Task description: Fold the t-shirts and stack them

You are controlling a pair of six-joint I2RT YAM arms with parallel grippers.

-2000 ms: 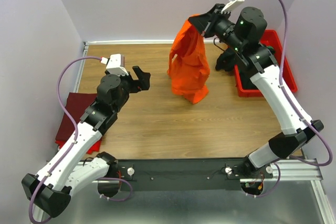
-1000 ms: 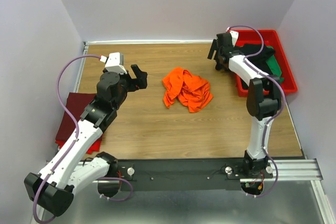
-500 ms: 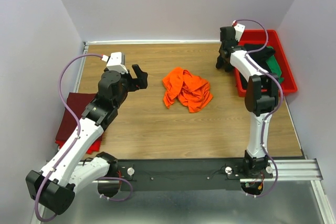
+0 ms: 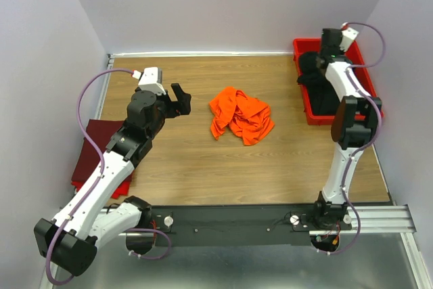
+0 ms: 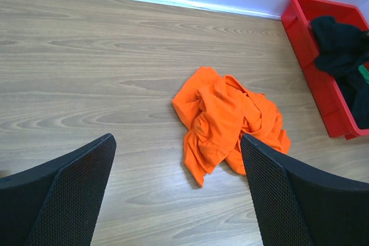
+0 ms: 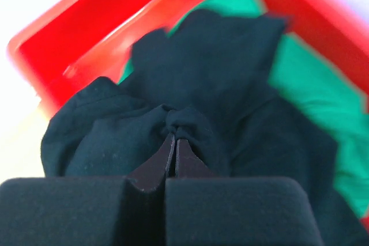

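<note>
1. Swung over from the table's far edge within the last second, the right gripper (image 6: 174, 139) now sits in the tray (image 6: 86, 27), clenched on a small tuck of the black shirt (image 6: 202, 67).
2. The green shirt (image 6: 311, 90) lies under it. Letting go here should leave the black one in the tray.
3. The orange shirt (image 4: 240, 114) lies crumpled mid-table, and a maroon shirt (image 4: 88, 153) lies at the left edge.
4. The left gripper (image 5: 179, 200) hangs wide apart, empty, short of the orange shirt.
</note>
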